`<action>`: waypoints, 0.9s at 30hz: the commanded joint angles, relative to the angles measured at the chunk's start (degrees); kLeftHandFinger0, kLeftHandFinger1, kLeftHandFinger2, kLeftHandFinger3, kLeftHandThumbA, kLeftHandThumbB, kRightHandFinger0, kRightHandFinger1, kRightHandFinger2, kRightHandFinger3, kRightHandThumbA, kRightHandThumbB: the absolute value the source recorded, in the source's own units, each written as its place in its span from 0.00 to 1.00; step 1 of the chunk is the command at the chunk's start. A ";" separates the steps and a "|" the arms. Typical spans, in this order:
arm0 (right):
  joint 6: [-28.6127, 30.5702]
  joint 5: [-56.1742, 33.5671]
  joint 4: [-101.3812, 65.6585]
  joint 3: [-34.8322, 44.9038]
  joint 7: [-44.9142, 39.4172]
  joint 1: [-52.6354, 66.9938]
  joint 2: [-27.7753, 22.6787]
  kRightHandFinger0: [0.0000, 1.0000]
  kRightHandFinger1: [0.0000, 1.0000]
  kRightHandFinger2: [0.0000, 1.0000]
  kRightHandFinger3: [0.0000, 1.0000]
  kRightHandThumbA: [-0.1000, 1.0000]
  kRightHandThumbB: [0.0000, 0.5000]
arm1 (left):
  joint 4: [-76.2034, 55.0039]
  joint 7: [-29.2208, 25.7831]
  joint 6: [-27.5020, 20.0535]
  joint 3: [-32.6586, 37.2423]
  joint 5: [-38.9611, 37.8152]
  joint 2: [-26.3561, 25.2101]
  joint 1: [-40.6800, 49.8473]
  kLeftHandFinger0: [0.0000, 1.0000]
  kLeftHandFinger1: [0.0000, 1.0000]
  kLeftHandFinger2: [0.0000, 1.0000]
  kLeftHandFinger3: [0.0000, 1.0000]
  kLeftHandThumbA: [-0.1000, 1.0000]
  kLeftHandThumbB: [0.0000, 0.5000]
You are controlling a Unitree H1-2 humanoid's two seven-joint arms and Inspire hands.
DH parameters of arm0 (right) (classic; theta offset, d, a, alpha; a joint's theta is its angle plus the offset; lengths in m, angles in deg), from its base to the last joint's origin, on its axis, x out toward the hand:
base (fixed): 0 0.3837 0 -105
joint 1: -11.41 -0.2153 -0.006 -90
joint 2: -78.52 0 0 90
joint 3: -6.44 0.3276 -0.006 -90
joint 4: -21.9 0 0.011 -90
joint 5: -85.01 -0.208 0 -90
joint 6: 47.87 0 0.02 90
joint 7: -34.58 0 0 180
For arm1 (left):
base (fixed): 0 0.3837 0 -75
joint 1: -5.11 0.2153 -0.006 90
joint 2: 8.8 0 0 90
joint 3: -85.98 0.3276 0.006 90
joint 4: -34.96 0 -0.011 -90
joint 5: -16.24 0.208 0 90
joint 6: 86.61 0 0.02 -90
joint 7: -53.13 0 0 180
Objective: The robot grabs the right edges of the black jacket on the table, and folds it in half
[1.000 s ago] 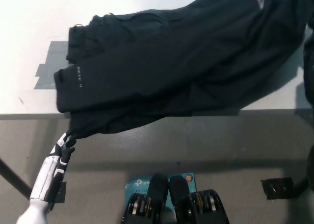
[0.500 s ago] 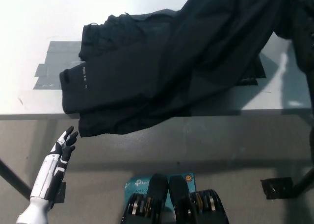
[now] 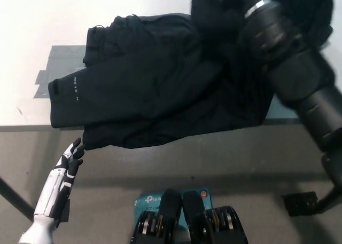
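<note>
Fold midway: right hand (image 3: 227, 1) buried in black jacket (image 3: 155, 89), grip unclear, edge not yet laid; left hand (image 3: 71, 157) open below table (image 3: 32, 113)

White table (image 3: 32, 20), brightly lit; grey tape patch (image 3: 56, 68) on top; grey floor (image 3: 256, 169) below.

The jacket (image 3: 160, 78) lies across the middle of the desk (image 3: 32, 20), its lower hem hanging over the desk's near edge. A sleeve end (image 3: 67, 97) sticks out at the jacket's left. The right arm (image 3: 299, 78) reaches in from the right, above the jacket's right part, with cloth bunched around its far end. The left hand (image 3: 69, 161) sits below the desk's near edge, at the left, just under the hanging hem.
</note>
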State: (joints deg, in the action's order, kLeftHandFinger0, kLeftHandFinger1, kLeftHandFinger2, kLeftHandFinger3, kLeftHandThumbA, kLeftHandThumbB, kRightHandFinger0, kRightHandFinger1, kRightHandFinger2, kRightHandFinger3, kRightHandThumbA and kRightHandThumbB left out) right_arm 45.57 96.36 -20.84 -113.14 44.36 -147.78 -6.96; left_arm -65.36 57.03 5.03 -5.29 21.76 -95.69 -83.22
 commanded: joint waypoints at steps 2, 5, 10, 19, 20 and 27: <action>8.20 16.23 0.50 -11.93 -3.61 -7.51 6.27 0.02 0.29 0.68 0.47 0.00 0.39 | -3.56 0.52 0.06 -0.04 0.49 -0.94 -1.24 1.00 1.00 1.00 1.00 1.00 0.50; 10.43 16.21 1.85 -12.80 -2.29 -7.99 7.44 0.00 0.35 0.73 0.62 0.00 0.38 | -3.30 0.68 -0.40 -0.02 0.78 -1.49 -1.55 1.00 1.00 1.00 1.00 1.00 0.46; 13.06 17.62 5.30 -13.42 -0.35 -9.82 9.82 0.00 0.42 0.80 0.83 0.00 0.38 | -3.79 1.02 0.32 -0.06 0.20 -1.67 -1.61 1.00 1.00 1.00 1.00 1.00 0.50; 12.65 18.82 6.05 -12.16 -4.66 -10.09 14.78 0.12 0.33 0.55 0.42 0.00 0.37 | -4.24 1.46 1.32 0.39 0.24 -1.41 -1.78 1.00 1.00 1.00 1.00 1.00 0.47; 12.57 19.29 6.02 -12.30 -4.64 -9.59 15.19 0.20 0.34 0.52 0.48 0.00 0.46 | -4.27 1.43 1.39 0.44 0.35 -1.38 -1.79 1.00 1.00 1.00 1.00 1.00 0.47; 13.27 22.13 13.38 -13.90 -4.91 -4.58 17.64 0.00 0.00 0.06 0.03 0.00 0.50 | -4.57 1.50 1.47 0.62 0.90 -1.69 -2.89 1.00 1.00 1.00 1.00 1.00 0.46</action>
State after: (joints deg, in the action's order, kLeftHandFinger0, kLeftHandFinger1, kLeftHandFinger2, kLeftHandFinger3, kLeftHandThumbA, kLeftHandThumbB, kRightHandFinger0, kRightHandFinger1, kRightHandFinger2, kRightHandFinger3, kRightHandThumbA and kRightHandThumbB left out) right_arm 57.65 115.47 -9.86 -126.74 41.21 -152.19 10.14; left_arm -67.62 57.94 6.64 -4.85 21.91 -96.42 -84.90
